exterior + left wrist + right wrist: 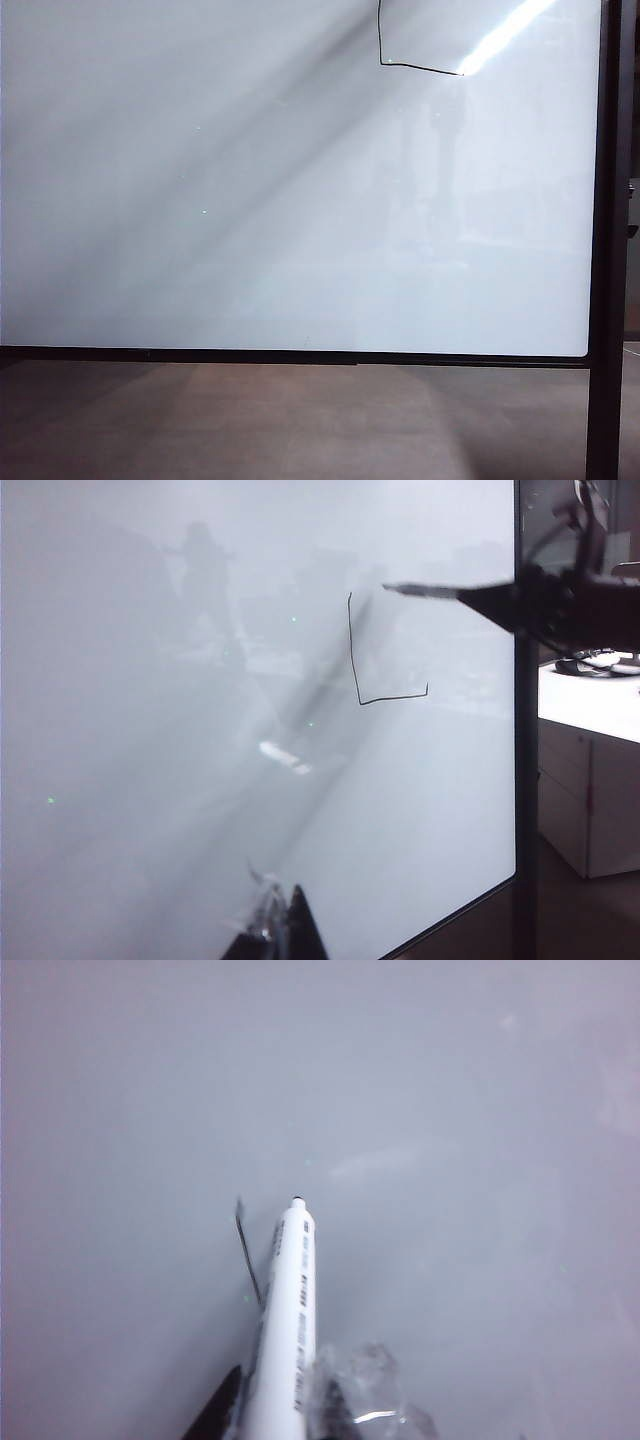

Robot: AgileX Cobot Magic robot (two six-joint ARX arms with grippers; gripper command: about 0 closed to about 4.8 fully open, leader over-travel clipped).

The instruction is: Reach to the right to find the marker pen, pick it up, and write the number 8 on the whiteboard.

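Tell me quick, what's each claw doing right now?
Left gripper: holds nothing; shut.
Right gripper: closed on the marker pen.

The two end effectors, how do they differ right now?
The right end effector grips a white marker aimed at the whiteboard, up by the drawn lines. The left end effector holds nothing and sits lower, away from the lines. Both face the board.

The drawn line (400, 50) is cut off by the exterior view's top edge.
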